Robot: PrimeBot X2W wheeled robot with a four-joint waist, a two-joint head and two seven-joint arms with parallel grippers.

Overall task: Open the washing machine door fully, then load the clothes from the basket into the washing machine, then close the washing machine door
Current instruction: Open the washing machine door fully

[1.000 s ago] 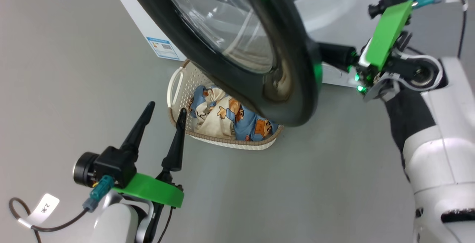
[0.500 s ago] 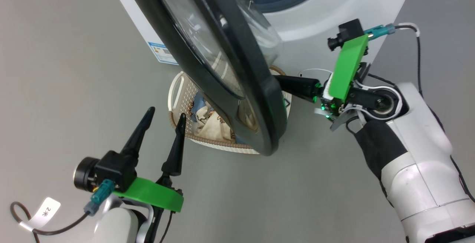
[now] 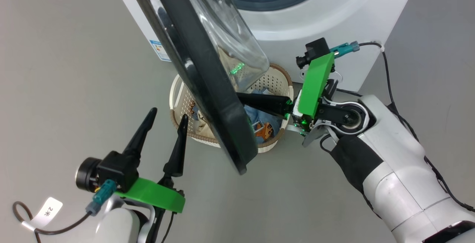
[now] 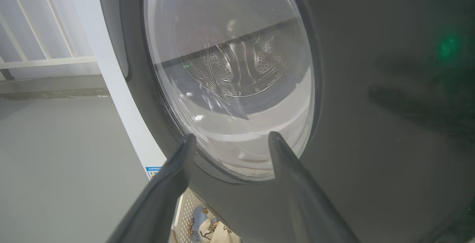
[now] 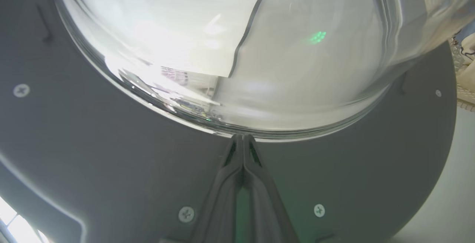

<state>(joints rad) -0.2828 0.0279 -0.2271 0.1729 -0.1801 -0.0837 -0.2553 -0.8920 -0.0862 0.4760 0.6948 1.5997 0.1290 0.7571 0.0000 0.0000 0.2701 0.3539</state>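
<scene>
Round black-rimmed glass washing machine door (image 3: pixel 207 87) stands approx. half-swung above cream perforated basket (image 3: pixel 276 73). Right gripper (image 5: pixel 243 139), pinched closed & empty, touches its inner face from the right; left gripper (image 3: pixel 168 114), spread wide & empty, hovers near-left, outer side.

Black-rimmed washing machine door (image 3: pixel 207 98), white washing machine (image 3: pixel 334 9), cream perforated basket (image 3: pixel 278 79), blue cartoon-print clothes (image 3: pixel 261 125).
</scene>
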